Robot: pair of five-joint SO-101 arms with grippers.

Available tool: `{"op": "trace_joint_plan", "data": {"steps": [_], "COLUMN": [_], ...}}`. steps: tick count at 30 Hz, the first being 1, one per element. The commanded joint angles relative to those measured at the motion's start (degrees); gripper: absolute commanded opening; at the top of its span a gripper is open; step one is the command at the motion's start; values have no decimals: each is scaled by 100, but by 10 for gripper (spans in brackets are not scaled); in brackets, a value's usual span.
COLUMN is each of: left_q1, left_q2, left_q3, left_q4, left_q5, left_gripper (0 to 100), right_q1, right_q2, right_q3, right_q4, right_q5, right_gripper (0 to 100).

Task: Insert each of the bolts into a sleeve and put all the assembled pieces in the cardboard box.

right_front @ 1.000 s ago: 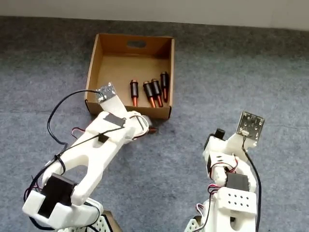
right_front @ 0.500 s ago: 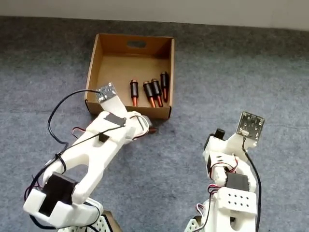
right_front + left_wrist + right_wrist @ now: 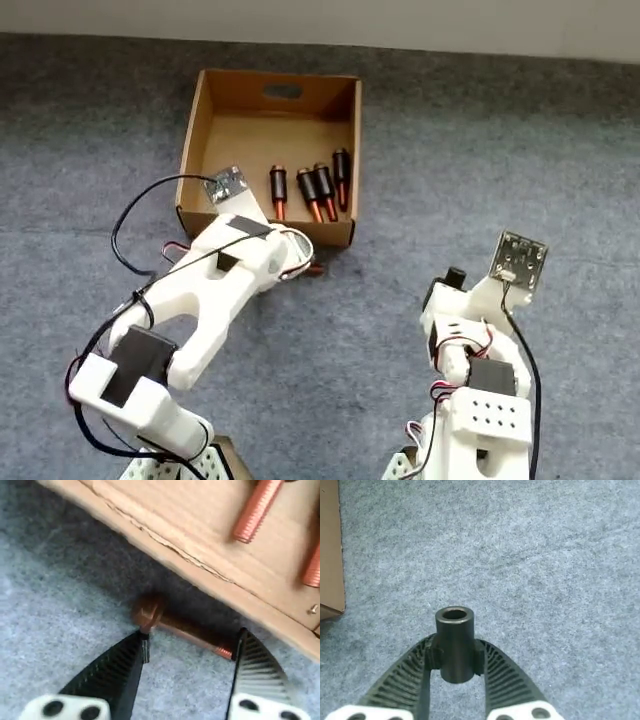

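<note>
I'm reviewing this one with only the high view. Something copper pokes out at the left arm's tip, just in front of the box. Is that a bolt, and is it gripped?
Observer: It's a bolt, with no sleeve on it. It lies on the carpet alongside the box, between the open left jaws, and is not clamped.
Operator: And the dark thing at the right arm's tip?
Observer: That's a sleeve. The right jaws are shut on its sides, and its open end faces the wrist camera. No bolt sticks out of it.
</note>
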Motion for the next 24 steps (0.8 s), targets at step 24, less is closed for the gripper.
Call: {"op": "trace_joint_plan", "data": {"steps": [24], "left_q1": [92], "left_q2": [-1956], "left_q3": [1200], "left_q4": [1327], "left_q5": [-3842], "left_gripper": [8], "right_q1": [31], "right_q2": [-75], "right_q3": [-31], "right_q4": [-119], "right_q5": [-44], "right_gripper": [6]}}
